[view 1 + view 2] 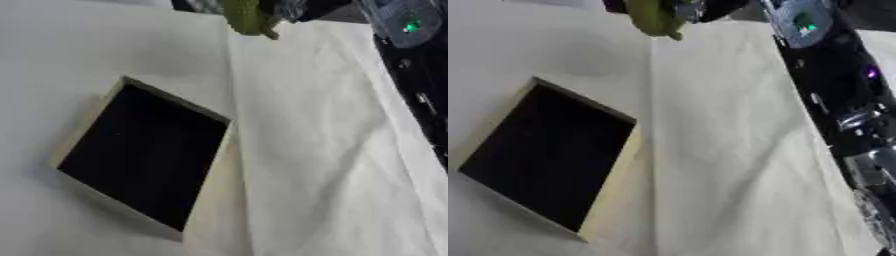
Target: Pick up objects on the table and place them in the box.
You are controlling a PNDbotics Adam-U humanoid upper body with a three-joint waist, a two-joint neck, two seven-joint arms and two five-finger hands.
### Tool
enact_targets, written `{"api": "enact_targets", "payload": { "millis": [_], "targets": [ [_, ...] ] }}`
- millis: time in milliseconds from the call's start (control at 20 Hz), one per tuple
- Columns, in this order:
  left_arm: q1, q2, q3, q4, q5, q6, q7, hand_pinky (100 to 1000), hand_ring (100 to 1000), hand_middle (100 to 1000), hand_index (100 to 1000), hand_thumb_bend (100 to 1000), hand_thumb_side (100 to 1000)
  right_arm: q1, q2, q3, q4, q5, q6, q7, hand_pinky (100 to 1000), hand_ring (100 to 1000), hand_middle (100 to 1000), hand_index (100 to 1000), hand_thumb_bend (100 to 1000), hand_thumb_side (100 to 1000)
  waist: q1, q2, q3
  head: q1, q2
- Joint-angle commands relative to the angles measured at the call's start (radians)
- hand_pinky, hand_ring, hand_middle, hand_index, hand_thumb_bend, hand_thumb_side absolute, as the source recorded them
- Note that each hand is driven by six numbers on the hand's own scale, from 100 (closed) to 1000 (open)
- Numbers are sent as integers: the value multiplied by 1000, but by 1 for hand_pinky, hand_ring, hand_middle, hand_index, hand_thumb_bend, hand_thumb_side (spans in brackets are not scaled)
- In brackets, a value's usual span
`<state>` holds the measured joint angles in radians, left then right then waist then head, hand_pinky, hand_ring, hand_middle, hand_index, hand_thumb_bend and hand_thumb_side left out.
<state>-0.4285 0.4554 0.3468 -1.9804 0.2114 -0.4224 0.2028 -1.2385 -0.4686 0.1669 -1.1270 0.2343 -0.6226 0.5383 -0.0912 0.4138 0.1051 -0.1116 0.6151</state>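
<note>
Nearest, an open box (144,155) with a black inside lies askew on the white-covered worktop (324,150). At the far edge the right hand (702,7) holds a yellow-green object (249,20). Whether its fingers curl round it I cannot tell.

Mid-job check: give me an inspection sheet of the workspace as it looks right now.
Surface: white cloth, creased, covering the table.
Job's things: box, open, dark inside, nothing seen in it; green object at the far edge, held up at the right hand.
Clutter: nothing seen.
Hands: right hand at the top edge, mostly cut off, fingers not readable; right arm runs down the right side. Left hand not in view.
Cables: nothing seen.
Surroundings: nothing seen.
</note>
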Motion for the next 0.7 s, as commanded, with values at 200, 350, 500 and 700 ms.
{"api": "enact_targets", "payload": {
  "millis": [200, 350, 500, 700],
  "targets": [
    [-55, 42, 7, -20, -15, -67, 59, 675, 658, 574, 721, 383, 212, 13, 45, 33, -167, 59, -72, 70, 764, 806, 393, 471, 220, 100, 11, -36, 4, -34, 15],
    [-56, 45, 10, -20, -33, -82, 90, 675, 658, 574, 721, 388, 207, 26, 75, 47, -206, 82, -45, 52, 758, 796, 393, 471, 229, 100, 16, -43, 4, -47, 22],
    [-36, 59, 14, -20, -49, -90, 109, 676, 659, 575, 722, 395, 197, 40, 105, 61, -246, 107, -27, 42, 751, 786, 395, 470, 244, 100, 23, -52, 9, -59, 35],
    [-7, 78, 23, -20, -67, -103, 132, 678, 659, 576, 723, 401, 190, 68, 147, 79, -288, 136, -9, 39, 750, 785, 395, 470, 243, 100, 31, -64, 10, -71, 56]
  ]
}}
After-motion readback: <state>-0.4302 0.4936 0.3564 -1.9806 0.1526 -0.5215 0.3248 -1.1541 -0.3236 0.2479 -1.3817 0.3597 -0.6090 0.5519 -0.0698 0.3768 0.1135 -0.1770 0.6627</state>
